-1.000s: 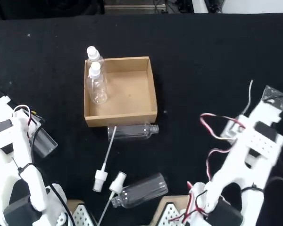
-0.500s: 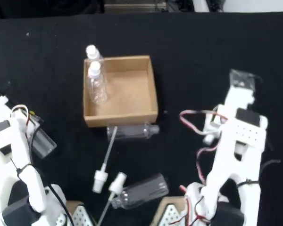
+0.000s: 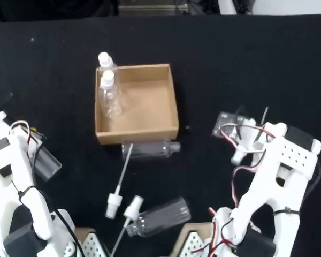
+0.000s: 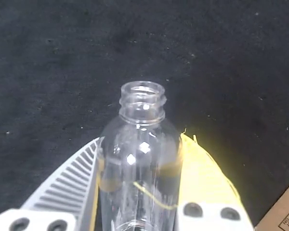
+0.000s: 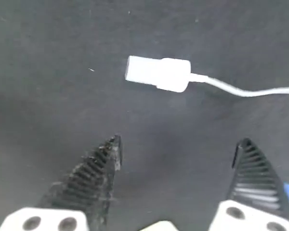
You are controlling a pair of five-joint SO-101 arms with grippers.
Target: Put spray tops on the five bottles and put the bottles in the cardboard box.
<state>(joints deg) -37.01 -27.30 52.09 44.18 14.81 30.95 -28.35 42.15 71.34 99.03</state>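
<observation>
My left gripper (image 4: 140,140) is shut on a clear uncapped bottle (image 4: 142,144), neck pointing away from the camera; in the high view this bottle (image 3: 45,161) is at the left edge. My right gripper (image 5: 180,142) is open above the black cloth, with a white spray top (image 5: 159,73) lying just beyond its fingertips. The right gripper (image 3: 227,126) is right of the cardboard box (image 3: 136,134). Two capped bottles (image 3: 109,96) stand at the box's left side. An uncapped bottle (image 3: 150,150) lies in front of the box and another (image 3: 161,217) nearer the arms.
Two loose spray tops (image 3: 114,203) (image 3: 134,206) with long tubes lie between the two uncapped bottles. The arm bases and their mounts (image 3: 195,243) take up the near edge. Black cloth covers the table, with open room behind and right of the box.
The right gripper has turned a good way round over nearly the same spot. The left arm with its bottle has hardly moved.
</observation>
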